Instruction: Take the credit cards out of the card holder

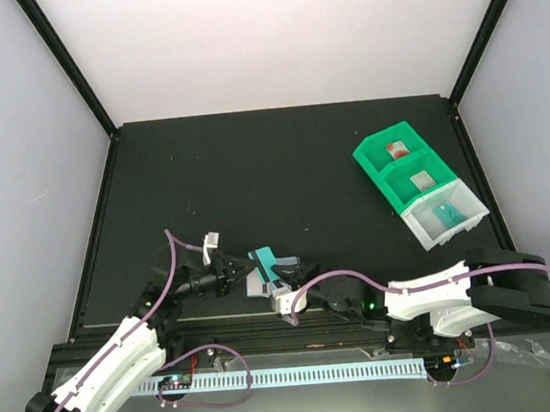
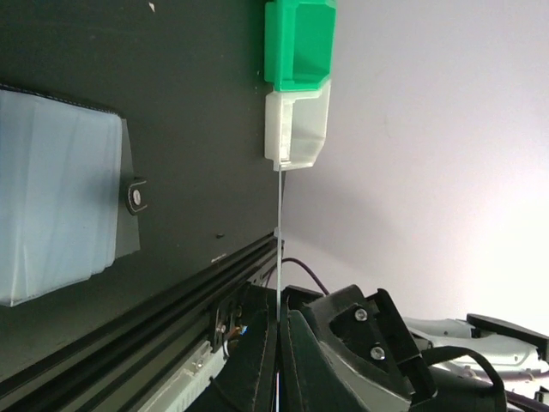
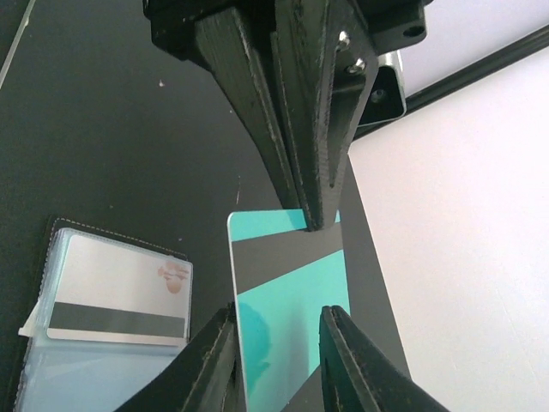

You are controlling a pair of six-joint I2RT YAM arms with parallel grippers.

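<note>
The card holder (image 1: pixel 259 284) lies open near the table's front edge. Its pale blue inside (image 3: pixel 94 369) faces up, and a silvery credit card (image 3: pixel 120 296) with a black stripe sits in its pocket. My left gripper (image 1: pixel 230 268) is shut on a teal credit card (image 3: pixel 287 283) and holds it up beside the holder. In the left wrist view this card (image 2: pixel 279 240) shows only edge-on between the shut fingers (image 2: pixel 262 360). My right gripper (image 3: pixel 280 311) is open, with a finger on each side of the teal card's lower part.
At the right back, two green bins (image 1: pixel 396 157) and a clear bin (image 1: pixel 446 215) stand in a row with cards inside. The black frame rail (image 1: pixel 267 334) runs along the table's front edge, close below both grippers.
</note>
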